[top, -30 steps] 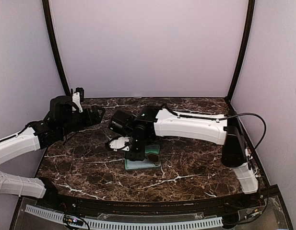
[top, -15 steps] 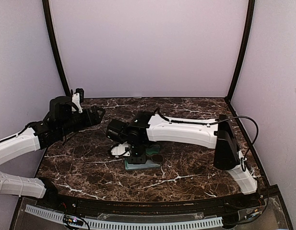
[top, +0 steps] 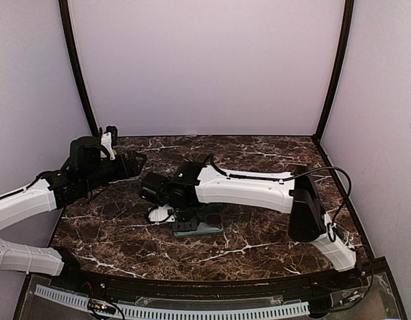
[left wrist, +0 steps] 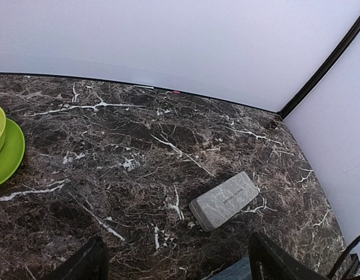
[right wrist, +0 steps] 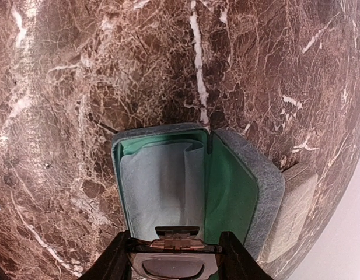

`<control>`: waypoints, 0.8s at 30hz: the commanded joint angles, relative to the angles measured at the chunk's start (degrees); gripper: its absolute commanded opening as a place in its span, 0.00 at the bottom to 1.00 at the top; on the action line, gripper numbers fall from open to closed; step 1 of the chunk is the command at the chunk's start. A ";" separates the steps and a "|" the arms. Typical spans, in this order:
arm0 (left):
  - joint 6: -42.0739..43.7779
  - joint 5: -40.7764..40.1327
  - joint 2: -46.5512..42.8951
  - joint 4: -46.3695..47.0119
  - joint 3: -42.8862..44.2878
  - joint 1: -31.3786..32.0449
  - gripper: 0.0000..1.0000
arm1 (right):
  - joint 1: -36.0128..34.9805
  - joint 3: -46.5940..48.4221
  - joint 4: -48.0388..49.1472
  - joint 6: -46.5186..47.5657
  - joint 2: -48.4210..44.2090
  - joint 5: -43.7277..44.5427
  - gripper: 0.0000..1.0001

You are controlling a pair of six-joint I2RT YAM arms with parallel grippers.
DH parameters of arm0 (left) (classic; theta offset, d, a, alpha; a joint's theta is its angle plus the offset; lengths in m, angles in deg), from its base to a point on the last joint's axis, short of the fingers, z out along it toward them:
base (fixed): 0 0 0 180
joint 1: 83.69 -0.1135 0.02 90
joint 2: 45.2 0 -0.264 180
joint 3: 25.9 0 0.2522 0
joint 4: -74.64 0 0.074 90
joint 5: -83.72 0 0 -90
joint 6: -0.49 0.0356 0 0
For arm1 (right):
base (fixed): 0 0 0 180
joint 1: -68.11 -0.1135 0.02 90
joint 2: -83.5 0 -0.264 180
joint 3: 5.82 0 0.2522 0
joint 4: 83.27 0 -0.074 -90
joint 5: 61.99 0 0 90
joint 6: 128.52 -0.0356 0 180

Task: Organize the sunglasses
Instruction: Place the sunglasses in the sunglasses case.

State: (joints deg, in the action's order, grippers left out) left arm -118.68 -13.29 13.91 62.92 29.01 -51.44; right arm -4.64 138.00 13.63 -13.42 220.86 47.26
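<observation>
Right gripper [right wrist: 175,249] clasping sunglasses [right wrist: 174,267], marble tabletop [right wrist: 80,87], walls [top: 205,67]

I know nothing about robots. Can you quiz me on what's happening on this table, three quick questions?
1. True or false: the open case has a green lining.
2. What is the right claw gripping? A) a cloth B) sunglasses C) a bowl
3. Which claw is holding nothing?
Key: 1 true; 2 B; 3 the left claw, standing open.
</observation>
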 commanded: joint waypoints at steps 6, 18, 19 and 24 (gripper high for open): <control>-0.36 0.12 -1.72 0.94 -1.24 -0.32 0.85 | -1.30 2.05 -0.53 1.91 2.52 1.94 0.33; -0.52 0.38 -2.06 1.33 -1.80 -0.36 0.85 | -1.34 3.36 -0.28 2.20 4.08 1.61 0.34; -0.54 0.41 -2.07 1.38 -1.83 -0.37 0.85 | -1.34 3.31 -0.29 2.15 4.14 1.52 0.35; -0.45 0.40 -2.24 1.47 -2.04 -0.35 0.85 | -1.60 2.60 -0.25 2.21 4.34 1.59 0.37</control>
State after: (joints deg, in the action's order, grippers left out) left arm -118.72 -13.16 13.06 62.98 27.78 -51.44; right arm -5.56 139.57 13.72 -11.34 223.92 48.44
